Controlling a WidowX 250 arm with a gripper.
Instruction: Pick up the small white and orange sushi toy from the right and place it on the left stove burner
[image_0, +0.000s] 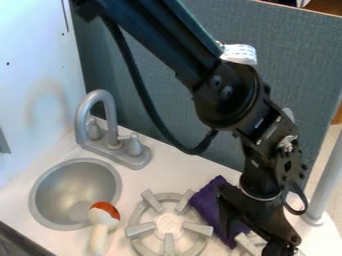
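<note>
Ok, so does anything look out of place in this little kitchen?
Two things, perhaps: the purple cloth lies rumpled against the stove burner, an odd spot for fabric, and the white toy with an orange-red top leans over the rim of the sink.

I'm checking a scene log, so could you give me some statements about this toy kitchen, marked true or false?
The faucet stands behind the sink. True.
The purple cloth lies inside the sink. False: it lies beside the round burner grate.
The toy with an orange-red end is at the sink's edge. True.
The gripper hangs over the sink. False: it is beside the purple cloth.
</note>
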